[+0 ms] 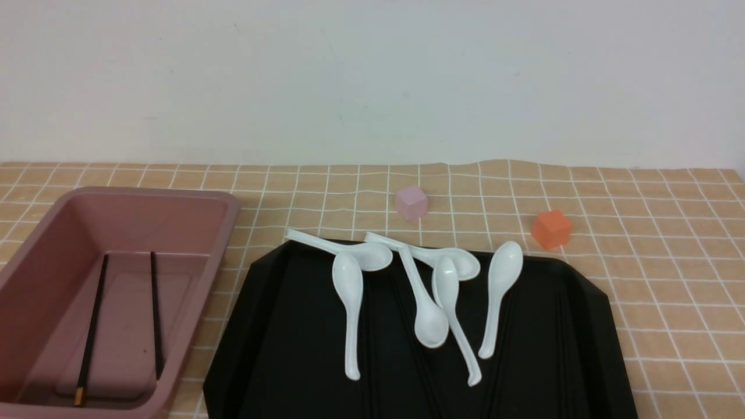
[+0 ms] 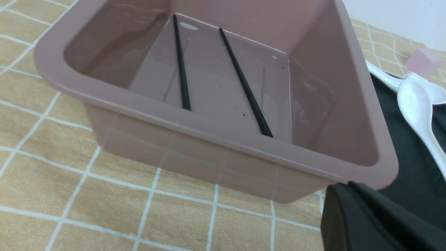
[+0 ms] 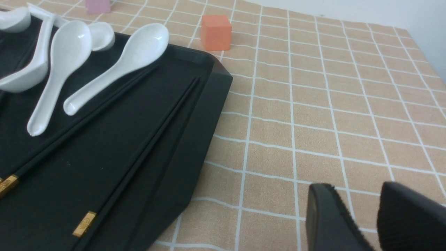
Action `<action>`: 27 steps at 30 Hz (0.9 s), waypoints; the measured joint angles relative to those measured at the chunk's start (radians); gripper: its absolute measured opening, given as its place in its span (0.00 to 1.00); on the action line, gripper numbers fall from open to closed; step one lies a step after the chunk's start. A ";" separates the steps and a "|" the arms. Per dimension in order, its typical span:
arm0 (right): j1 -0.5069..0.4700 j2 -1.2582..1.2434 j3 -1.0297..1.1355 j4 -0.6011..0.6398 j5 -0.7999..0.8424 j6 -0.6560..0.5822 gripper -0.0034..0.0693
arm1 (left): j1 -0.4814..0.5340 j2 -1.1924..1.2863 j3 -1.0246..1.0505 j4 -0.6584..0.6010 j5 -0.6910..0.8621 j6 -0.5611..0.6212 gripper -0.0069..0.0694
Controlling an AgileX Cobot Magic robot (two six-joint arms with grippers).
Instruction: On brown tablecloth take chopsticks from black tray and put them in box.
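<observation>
Two thin black chopsticks with golden ends lie apart, lengthwise, on the floor of the deep dusty-pink plastic box at the near left of the tan grid-lined tablecloth covering the bench. More black gold-tipped chopsticks rest in the ridges at the right of the glossy black tray, beside white ceramic soup spoons, so the job looks partly done and between carries. The left claw, pressed together and empty, hangs just outside the box's near corner. The right claw hovers over bare cloth right of the tray, jaws slightly parted, gripping nothing. Next, I judge, a claw must spread, descend along a ridge and pinch one slim stick without nudging spoons. A small pink cube and an orange cube sit beyond the tray
</observation>
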 joint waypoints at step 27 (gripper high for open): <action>0.000 0.000 0.000 0.000 0.000 0.000 0.38 | 0.000 0.000 0.000 0.001 0.000 0.000 0.12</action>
